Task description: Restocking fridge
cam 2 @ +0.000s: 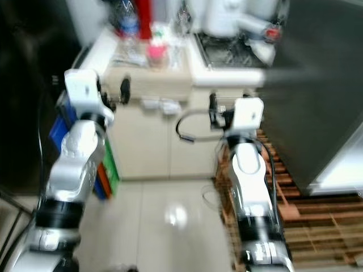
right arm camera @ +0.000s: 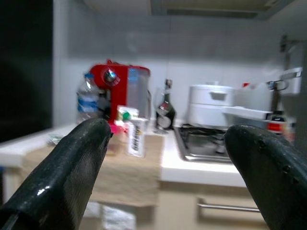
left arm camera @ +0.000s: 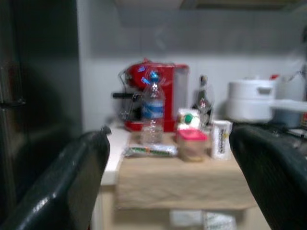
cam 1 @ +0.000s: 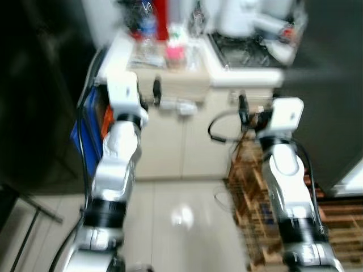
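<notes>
Still early, by my reading: nothing is being carried and the groceries are all sitting on the counter (cam 1: 170, 79) at the upper middle of the head frame. The water bottle (left arm camera: 152, 113) is standing upright in front of the red coffee machine (left arm camera: 160, 91); just beside it I am seeing a pink-lidded container (left arm camera: 192, 143), a white carton (left arm camera: 220, 139) and a flat packet (left arm camera: 151, 151) lying on the beige mat (left arm camera: 177, 184). A dark glass bottle (right arm camera: 165, 115) and a white pot (right arm camera: 211, 110) are further back, near the hob. I am taking the dark slab at the left edge for the fridge (cam 1: 329, 102), though blur is making that uncertain.

I am holding both arms raised toward the counter. The left gripper (left arm camera: 168, 182) is showing its fingers wide apart with nothing between them; the right gripper (right arm camera: 165, 177) likewise, spread and empty. Both are short of the counter.

Left to do, as I judge it: close in, pick each item, carry it to the fridge.
</notes>
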`<state>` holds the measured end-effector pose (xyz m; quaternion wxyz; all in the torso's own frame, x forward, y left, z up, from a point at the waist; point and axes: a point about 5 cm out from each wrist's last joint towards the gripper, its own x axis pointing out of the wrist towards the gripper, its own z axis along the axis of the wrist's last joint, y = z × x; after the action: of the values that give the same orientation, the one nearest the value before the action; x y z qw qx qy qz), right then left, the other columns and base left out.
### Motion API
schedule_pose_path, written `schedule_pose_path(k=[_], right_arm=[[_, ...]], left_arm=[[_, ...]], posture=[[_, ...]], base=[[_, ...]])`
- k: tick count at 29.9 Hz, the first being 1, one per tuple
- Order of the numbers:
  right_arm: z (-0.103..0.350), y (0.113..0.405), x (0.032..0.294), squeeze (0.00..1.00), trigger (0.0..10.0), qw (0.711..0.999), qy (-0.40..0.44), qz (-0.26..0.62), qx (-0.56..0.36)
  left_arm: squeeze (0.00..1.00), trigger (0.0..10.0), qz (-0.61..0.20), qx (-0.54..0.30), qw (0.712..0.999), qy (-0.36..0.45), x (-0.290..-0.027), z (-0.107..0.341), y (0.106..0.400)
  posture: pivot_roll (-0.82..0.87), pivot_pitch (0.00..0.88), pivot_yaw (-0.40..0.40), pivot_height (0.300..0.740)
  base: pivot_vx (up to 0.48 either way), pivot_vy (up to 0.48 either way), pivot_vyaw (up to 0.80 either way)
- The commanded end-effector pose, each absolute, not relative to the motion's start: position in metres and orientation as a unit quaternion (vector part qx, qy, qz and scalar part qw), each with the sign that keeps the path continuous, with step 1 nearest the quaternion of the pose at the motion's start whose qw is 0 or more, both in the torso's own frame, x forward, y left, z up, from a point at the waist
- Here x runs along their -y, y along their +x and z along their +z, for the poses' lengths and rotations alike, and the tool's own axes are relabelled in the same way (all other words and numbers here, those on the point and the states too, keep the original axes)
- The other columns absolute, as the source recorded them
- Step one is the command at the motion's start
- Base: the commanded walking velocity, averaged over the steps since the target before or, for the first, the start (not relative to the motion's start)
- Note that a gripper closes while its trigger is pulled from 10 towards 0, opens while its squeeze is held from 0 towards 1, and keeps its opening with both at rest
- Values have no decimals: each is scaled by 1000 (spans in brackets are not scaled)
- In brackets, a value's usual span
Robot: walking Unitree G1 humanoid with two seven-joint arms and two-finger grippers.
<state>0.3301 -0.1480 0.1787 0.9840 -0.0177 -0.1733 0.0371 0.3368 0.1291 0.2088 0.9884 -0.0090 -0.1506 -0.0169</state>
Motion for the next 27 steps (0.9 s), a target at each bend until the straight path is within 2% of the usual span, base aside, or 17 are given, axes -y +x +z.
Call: schedule_pose_path(k=[1, 10, 15, 27], right_arm=[[178, 334, 150, 0, 10000, 986, -5, 29, 162], [173, 334, 151, 0, 10000, 988, 4, 24, 152], [186, 332, 156, 0, 10000, 982, -13, -6, 190], [190, 331, 156, 0, 10000, 980, -17, -12, 200]], left_arm=[[0, 10000, -23, 144, 989, -1, -126, 208, 340], [0, 10000, -32, 136, 990, 2, -124, 206, 341], [0, 10000, -62, 159, 985, 3, -119, 214, 341], [0, 10000, -73, 168, 983, 2, -118, 219, 343]], posture=[[-76, 0, 18, 740], [-75, 0, 17, 740], [-73, 0, 17, 740], [-72, 0, 15, 740]], base=[[454, 0, 0], [454, 0, 0], [468, 0, 0], [469, 0, 0]])
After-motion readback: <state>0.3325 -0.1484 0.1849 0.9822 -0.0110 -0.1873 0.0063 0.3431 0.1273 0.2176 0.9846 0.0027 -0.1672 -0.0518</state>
